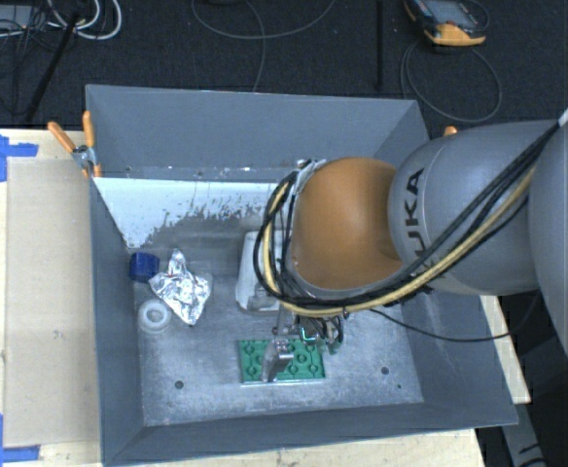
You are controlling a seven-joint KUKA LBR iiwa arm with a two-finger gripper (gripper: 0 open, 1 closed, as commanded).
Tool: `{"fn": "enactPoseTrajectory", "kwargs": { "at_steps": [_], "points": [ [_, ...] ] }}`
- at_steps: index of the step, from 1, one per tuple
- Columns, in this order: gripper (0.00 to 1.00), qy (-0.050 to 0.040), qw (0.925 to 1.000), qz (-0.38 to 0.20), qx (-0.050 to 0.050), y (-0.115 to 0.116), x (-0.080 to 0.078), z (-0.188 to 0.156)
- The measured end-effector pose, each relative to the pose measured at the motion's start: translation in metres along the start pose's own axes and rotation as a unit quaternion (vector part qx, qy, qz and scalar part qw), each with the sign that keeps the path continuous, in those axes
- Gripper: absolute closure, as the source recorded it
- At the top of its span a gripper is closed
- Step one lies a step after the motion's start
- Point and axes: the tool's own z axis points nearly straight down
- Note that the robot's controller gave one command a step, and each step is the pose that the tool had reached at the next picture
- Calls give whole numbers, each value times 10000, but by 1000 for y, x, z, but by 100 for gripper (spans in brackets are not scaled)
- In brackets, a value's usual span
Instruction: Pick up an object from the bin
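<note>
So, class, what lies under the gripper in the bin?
A flat green studded plate on the bin floor. The gripper covers its middle, so contact cannot be judged.

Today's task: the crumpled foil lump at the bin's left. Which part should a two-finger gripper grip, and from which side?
Probably from straight above, pinching the crumpled foil across its raised middle folds. It lies lumpy on the bin floor, with a blue cap and white ring close on its left, so a sideways approach is crowded.
</note>
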Motion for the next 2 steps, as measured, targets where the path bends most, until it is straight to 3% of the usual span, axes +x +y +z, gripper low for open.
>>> {"fn": "enactPoseTrajectory", "kwargs": {
  "at_steps": [1,2],
  "points": [
    [0,-86,9984,549,-30,-29,12,88],
    [100,-114,9984,554,-35,-28,10,85]
  ]
}}
